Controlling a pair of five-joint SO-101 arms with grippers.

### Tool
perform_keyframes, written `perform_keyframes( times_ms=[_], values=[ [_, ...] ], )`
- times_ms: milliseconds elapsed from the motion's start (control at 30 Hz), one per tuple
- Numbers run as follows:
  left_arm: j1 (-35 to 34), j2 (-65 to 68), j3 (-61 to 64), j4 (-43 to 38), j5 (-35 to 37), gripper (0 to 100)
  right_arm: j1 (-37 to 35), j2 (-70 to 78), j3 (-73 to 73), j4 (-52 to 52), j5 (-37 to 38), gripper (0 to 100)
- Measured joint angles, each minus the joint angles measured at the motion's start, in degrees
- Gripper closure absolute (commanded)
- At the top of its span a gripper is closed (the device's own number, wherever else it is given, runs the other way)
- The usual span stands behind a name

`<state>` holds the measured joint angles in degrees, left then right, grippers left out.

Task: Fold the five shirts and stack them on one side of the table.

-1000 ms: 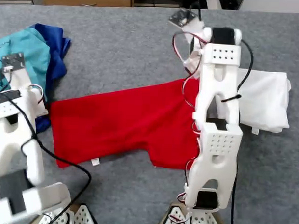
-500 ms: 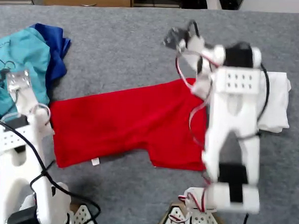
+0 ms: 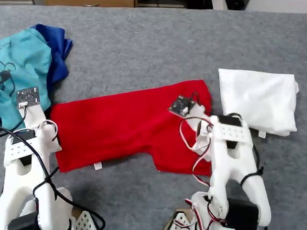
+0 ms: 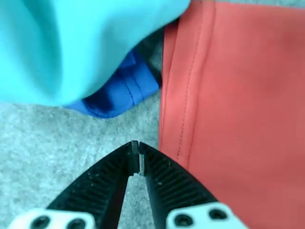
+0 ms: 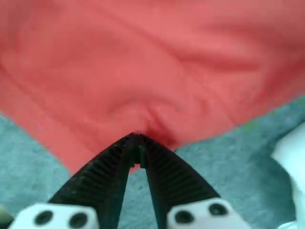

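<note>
Red shirt (image 3: 128, 126) bears a white tag (image 3: 97, 166).

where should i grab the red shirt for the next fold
Pinch the red shirt at its stitched hem, coming in low from the table side where the left gripper sits. The shirt lies flat, so only an edge gives the jaws a lip.

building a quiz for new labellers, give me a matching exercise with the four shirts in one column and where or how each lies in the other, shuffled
Things:
1. red shirt
2. white shirt
3. teal shirt
4. blue shirt

States:
A. folded, at the right of the high view
B. crumpled at the left edge
C. spread out in the middle
D. poking out from under the teal one

Pairs: 1-C, 2-A, 3-B, 4-D
</note>
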<state>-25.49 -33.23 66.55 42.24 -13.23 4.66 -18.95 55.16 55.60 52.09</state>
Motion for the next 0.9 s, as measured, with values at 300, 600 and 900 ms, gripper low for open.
perform_keyframes(
  times_ms=[300,600,900],
  values=[
    [0.0,-0.2,2.6,-4.9,-0.2,98,5.5,7.9,-1.2,-0.4,2.9,99.6],
    [0.0,-0.2,2.6,-5.2,-0.2,98,5.6,-6.9,-4.0,10.0,3.9,99.5],
    [0.0,-0.2,2.6,-5.2,-0.2,98,-5.4,-28.9,-2.7,23.1,5.3,86.4]
  ],
)
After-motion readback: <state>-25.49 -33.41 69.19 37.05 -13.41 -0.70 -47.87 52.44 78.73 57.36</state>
